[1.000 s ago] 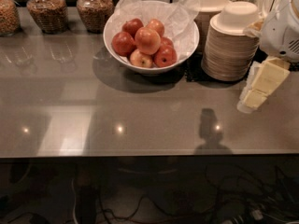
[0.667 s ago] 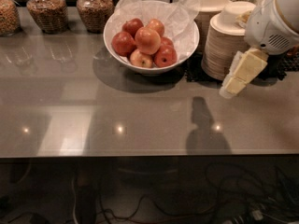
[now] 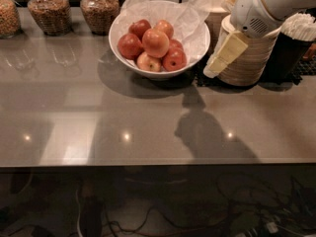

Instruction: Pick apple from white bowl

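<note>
Cream plastic marked the gripper (image 3: 213,69), which hung tilted just right of the bowl (image 3: 118,38), its tip low and near the rim but apart from it. Whether it was open or closed could not be told, as it showed as one pale slab, and nothing was seen in its hold. The white arm (image 3: 261,9) behind it ran out of the top right corner, so most of it was cut off. It also covered part of the tan bowls (image 3: 247,65) stacked right of the bowl.

Red and yellow apples (image 3: 155,42) lay heaped in the bowl on crinkled tissue (image 3: 190,21). The lower ones were partly hidden by those on top, so their count was unsure. Left of the bowl stood jars (image 3: 49,11), the farthest cut by the edge. Far right of it, a dark cup (image 3: 291,53) held white things too blurred to name. Below the bowl, on the grey counter (image 3: 98,122), lay the arm's shadow (image 3: 207,132). Cables (image 3: 237,216) under the counter were dim.

Against the frame a second before, the gripper had moved left and up, from well right of the bowl to beside it. The apples had not shifted.
</note>
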Robot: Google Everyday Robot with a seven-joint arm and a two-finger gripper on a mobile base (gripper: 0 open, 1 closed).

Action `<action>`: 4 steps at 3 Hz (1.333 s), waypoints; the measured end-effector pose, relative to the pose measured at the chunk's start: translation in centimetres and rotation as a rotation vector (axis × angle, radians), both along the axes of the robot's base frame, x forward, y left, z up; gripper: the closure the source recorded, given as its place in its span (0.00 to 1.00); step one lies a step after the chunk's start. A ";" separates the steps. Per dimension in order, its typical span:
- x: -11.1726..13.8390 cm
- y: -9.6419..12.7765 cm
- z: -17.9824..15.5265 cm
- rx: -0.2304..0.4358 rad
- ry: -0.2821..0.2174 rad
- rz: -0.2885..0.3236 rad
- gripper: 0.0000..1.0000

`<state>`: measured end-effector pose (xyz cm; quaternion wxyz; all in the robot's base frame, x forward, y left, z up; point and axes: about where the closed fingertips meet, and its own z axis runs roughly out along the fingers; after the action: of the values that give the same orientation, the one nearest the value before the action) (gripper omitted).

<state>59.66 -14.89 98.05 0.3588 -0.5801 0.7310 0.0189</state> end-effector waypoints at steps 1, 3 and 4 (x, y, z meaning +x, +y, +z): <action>2.6 2.5 -0.1 0.034 0.002 0.029 0.00; 6.5 7.3 -1.6 0.080 0.046 0.090 0.00; 7.7 9.0 -2.2 0.095 0.060 0.114 0.00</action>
<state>67.34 -5.91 95.86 0.3620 -0.6023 0.7056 0.0911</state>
